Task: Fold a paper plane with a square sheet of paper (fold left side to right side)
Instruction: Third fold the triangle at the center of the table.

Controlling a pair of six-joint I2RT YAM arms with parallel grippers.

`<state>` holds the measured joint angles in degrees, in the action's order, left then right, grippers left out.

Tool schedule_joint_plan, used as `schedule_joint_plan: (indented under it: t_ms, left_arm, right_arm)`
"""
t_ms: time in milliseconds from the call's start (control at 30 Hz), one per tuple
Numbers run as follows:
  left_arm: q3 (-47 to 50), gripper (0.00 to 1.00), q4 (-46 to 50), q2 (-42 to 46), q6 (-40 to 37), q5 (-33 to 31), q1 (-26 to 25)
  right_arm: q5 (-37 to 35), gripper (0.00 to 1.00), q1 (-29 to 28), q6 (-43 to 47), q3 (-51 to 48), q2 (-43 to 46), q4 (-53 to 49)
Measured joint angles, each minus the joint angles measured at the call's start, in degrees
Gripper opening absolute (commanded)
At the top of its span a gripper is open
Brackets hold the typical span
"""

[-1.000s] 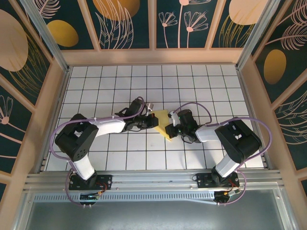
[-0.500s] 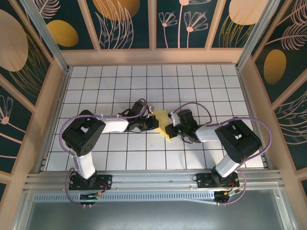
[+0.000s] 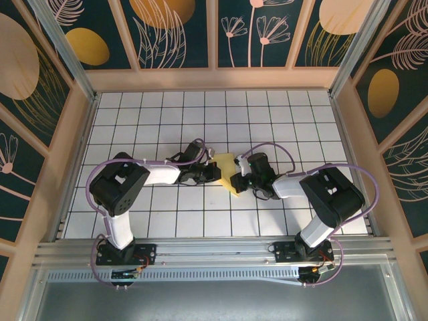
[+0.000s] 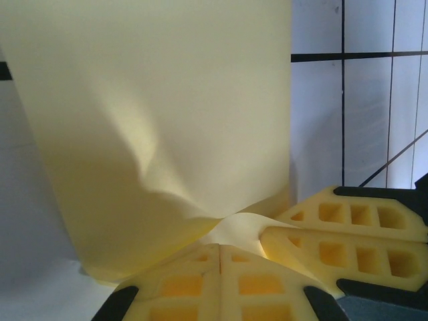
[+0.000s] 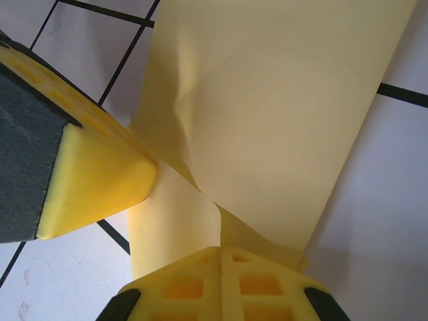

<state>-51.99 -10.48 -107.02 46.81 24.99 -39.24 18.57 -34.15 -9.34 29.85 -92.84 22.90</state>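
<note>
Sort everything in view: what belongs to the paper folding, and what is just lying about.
Job: pale-yellow square sheet of paper, left pincer, right pincer, both shut on it.
Not the job: white tiled tabletop, leaf-patterned wall panels.

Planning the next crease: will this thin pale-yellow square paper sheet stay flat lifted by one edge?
Probably not: the thin pale-yellow sheet of paper buckles and curls where the right gripper pinches it. Likely light, crease-prone: it looks thin.
</note>
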Motion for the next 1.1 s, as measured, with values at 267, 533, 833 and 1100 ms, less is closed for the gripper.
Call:
schedule_joint_plan:
  t_ms: [267,533,833,1100]
  left_arm:
    - [0.0,0.00,0.0,-0.7,0.0,-0.1,0.0]
    - [-0.3,0.00,0.4,-1.4,-0.2,-0.8,0.0]
    - [-1.1,0.00,1.7,-1.6,-0.8,-1.4,-0.1]
    - [-1.6,0.00,2.2,-1.9,-1.1,-1.6,-0.1]
  right_arm:
    - [0.0,0.01,0.0,0.0,0.0,0.0,0.0]
    - [0.0,0.04,0.0,0.0,0.0,0.0,0.0]
    - [0.0,0.11,0.0,-0.1,0.5,0.0,-0.9]
    - [0.4,0.24,1.2,-0.3,3.0,0.7,-5.0]
